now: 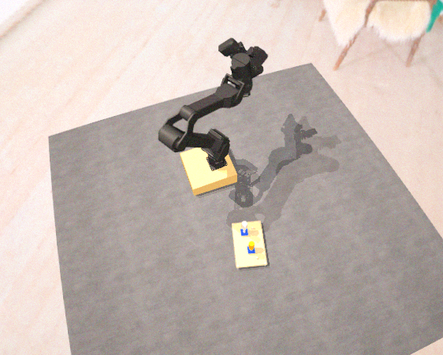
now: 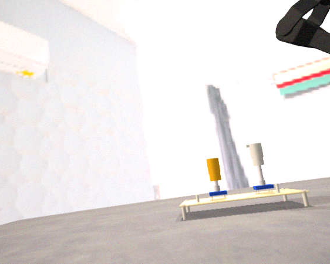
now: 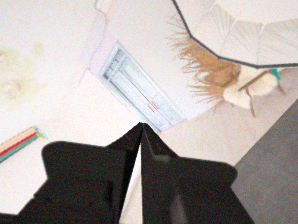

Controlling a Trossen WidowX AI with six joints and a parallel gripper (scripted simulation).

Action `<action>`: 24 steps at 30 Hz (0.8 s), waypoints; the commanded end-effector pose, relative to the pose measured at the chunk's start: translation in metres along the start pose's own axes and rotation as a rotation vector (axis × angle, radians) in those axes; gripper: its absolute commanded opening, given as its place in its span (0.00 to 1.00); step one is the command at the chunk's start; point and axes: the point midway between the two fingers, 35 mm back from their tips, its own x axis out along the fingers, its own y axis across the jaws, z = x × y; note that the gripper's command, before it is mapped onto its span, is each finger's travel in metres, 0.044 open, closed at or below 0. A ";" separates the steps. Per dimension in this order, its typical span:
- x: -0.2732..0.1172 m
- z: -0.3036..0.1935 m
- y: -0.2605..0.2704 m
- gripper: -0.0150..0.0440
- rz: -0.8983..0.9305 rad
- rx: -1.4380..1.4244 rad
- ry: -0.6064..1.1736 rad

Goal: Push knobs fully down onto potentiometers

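The pale circuit board stands on short legs on the table. An orange knob sits high on its shaft, with a short stretch of shaft showing above its blue potentiometer. A white-grey knob sits higher, with a longer stretch of shaft showing above its blue potentiometer. Both knobs stand upright. My gripper is shut with nothing between its fingertips, high up and far from the board. In the exterior view it is out of view.
The arm rises from a yellow base block and reaches toward the back edge of the grey table top. The board stands in front of the block. A small post stands on the board beside the white-grey knob's potentiometer.
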 end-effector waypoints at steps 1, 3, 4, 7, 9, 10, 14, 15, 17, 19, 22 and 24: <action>-0.008 0.030 -0.027 0.25 -0.130 -0.004 -0.089; -0.014 0.042 -0.039 0.25 -0.188 -0.003 -0.126; -0.017 0.048 -0.046 0.25 -0.217 -0.002 -0.144; -0.030 0.065 -0.064 0.25 -0.306 0.002 -0.197; -0.039 0.076 -0.076 0.25 -0.366 0.006 -0.231; -0.044 0.082 -0.082 0.25 -0.396 0.009 -0.248; -0.068 0.101 -0.104 0.25 -0.516 0.021 -0.313; -0.075 0.106 -0.110 0.25 -0.547 0.025 -0.329; -0.089 0.114 -0.120 0.25 -0.607 0.035 -0.361; -0.104 0.122 -0.130 0.25 -0.668 0.045 -0.391; -0.128 0.132 -0.143 0.25 -0.752 0.057 -0.438; -0.144 0.138 -0.149 0.25 -0.798 0.057 -0.471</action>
